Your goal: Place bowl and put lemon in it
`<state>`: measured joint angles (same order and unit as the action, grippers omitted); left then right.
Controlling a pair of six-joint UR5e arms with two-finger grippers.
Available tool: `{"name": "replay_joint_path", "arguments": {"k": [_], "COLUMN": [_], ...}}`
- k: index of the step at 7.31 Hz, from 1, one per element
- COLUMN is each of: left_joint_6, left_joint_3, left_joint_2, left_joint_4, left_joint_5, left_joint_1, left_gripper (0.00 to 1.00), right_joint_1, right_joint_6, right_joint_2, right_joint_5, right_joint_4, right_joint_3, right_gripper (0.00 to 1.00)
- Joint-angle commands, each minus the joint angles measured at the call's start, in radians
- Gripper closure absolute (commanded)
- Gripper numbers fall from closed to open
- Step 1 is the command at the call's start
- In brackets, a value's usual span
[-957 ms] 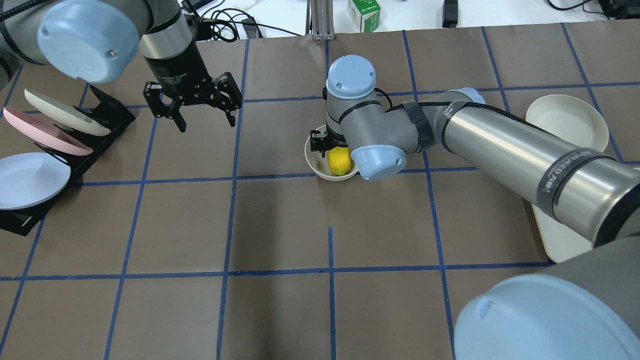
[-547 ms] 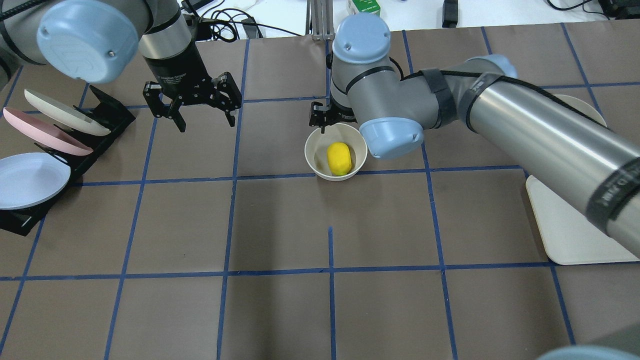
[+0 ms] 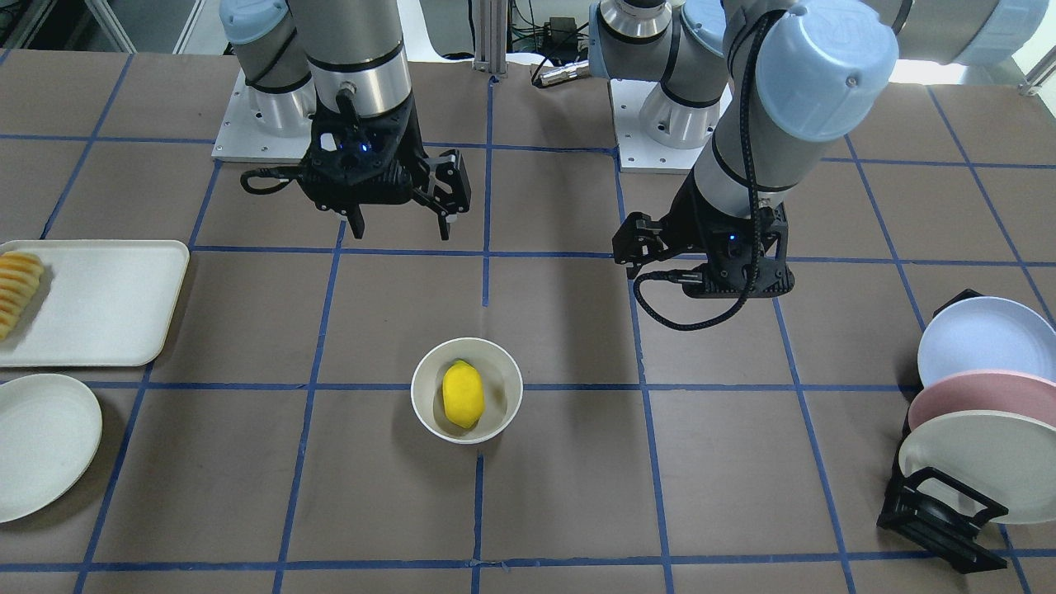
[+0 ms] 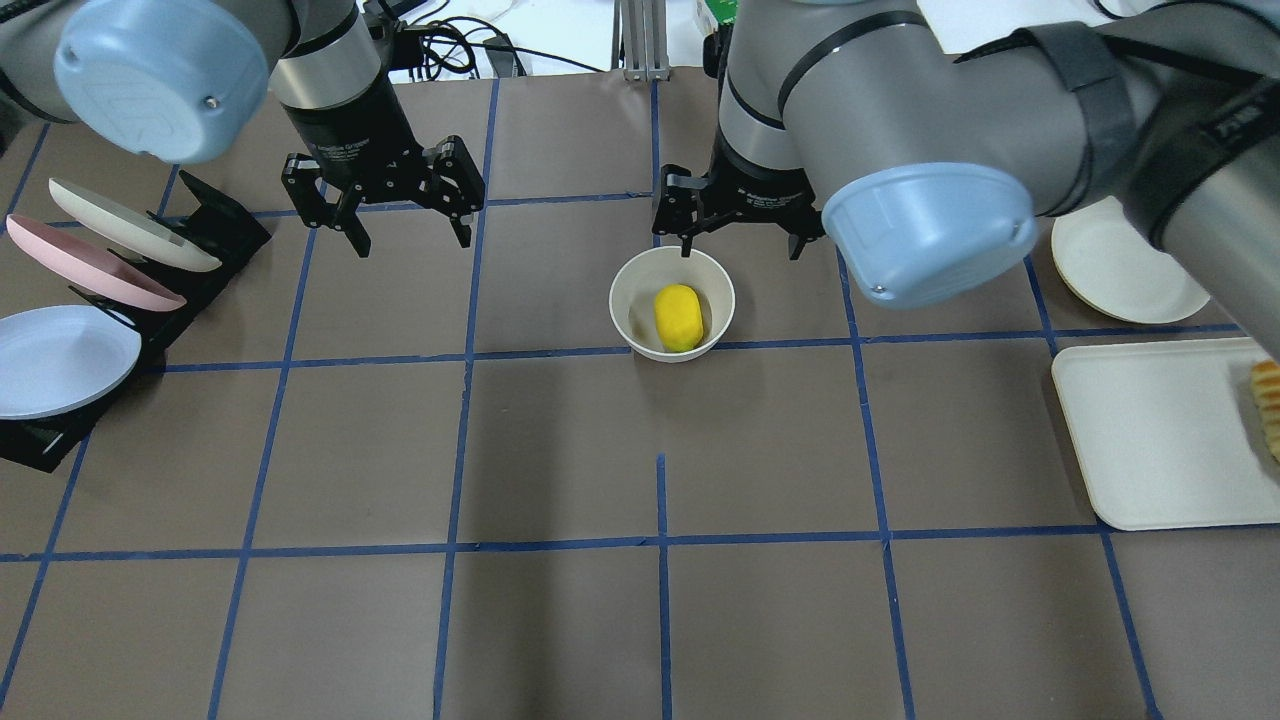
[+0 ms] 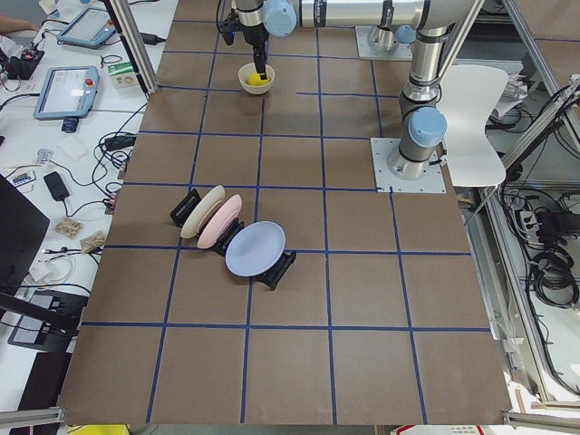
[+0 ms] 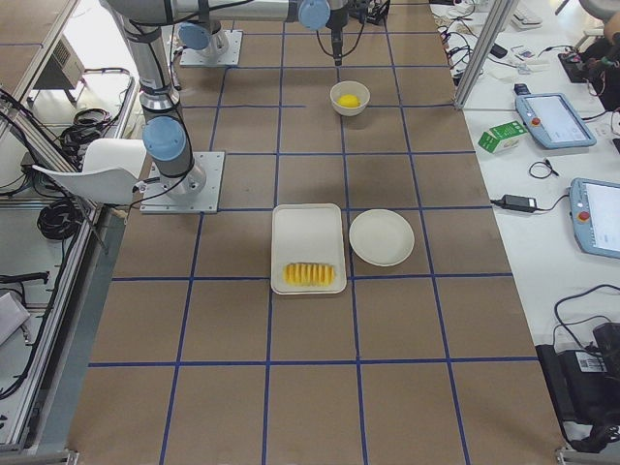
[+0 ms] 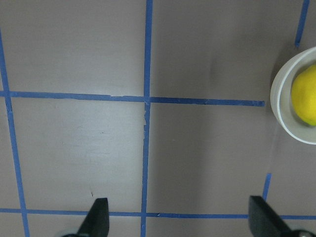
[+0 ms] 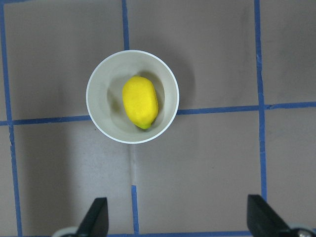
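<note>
The cream bowl (image 4: pixel 630 300) stands upright near the table's middle, with the yellow lemon (image 4: pixel 678 317) lying inside it. My right gripper (image 4: pixel 741 245) is open and empty, raised above the table just beyond the bowl's far rim. The right wrist view looks straight down on the bowl (image 8: pixel 98 108) and lemon (image 8: pixel 140 101), both well clear of the fingertips (image 8: pixel 96 217). My left gripper (image 4: pixel 413 243) is open and empty, hanging over bare table to the bowl's left. The left wrist view shows the bowl (image 7: pixel 284 103) and lemon (image 7: pixel 305 96) at its right edge.
A black rack (image 4: pixel 215 225) with blue, pink and cream plates stands at the left edge. A flat off-white plate (image 4: pixel 1130 270) and a white tray (image 4: pixel 1150 440) with a ridged bread roll lie at the right.
My right gripper has risen out of the bowl and drawn back towards the far side, leaving the lemon lying in the bowl. The left arm has barely moved.
</note>
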<state>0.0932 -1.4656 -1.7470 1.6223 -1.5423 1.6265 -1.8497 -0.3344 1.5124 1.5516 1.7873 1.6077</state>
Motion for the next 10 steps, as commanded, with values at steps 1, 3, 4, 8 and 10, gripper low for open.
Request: {"name": "replay_joint_path", "arguments": {"k": [1, 3, 4, 8, 10], "left_joint_6": [-0.007, -0.096, -0.098, -0.096, -0.096], "left_joint_3": [-0.025, -0.025, -0.028, -0.027, -0.036], "left_joint_2": [0.058, 0.067, 0.067, 0.093, 0.1], "left_joint_4": [-0.022, -0.035, -0.05, -0.035, -0.033], "left_joint_5": [0.001, -0.005, -0.007, -0.053, -0.053], "left_joint_1": [-0.01, -0.055, -0.086, -0.097, -0.097], "left_gripper": [0.0, 0.0, 0.0, 0.0, 0.0], "right_joint_1": [0.042, 0.163, 0.223, 0.256, 0.254], "right_joint_6": [0.017, 0.117, 0.249, 0.265, 0.261], "right_joint_2": [0.022, 0.035, 0.044, 0.06, 0.06], "right_joint_5": [0.004, 0.004, 0.014, -0.002, -0.002], "right_joint_4": [-0.052, -0.101, -0.155, -0.164, -0.164], "right_joint_3": [-0.003, -0.04, -0.06, -0.058, -0.055], "right_gripper": [0.0, 0.0, 0.0, 0.0, 0.0]}}
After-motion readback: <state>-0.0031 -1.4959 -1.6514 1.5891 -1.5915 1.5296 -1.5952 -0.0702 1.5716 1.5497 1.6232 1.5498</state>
